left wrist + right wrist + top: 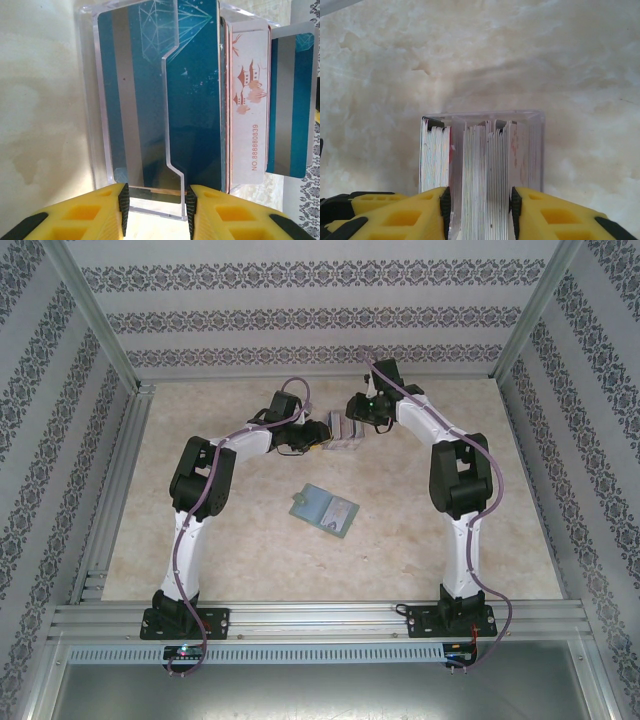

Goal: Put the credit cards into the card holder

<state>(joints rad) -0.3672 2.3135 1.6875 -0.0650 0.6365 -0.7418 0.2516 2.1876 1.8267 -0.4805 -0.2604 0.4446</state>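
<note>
1. The tight bundle of thin blue, white and pinkish credit cards (195, 100) stands on edge in a clear plastic case (95, 100), far out on the pale marbled bench (250, 570).
2. The left hand (156, 195) pinches the case's near edge. The right hand (480, 197) straddles a sheaf of cards edge-on.
3. The flat grey-green folding card holder (325, 508) lies open, well apart from the cards and nearer the arm bases.
4. The task looks barely begun. The cards must be lifted out, carried over and slid in. Whether the holder already has a card in it is too small to tell.

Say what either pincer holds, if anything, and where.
Cannot tell: right pincer straddles the thin blue-white card bundle; left pincer, the edge of the clear plastic box.
</note>
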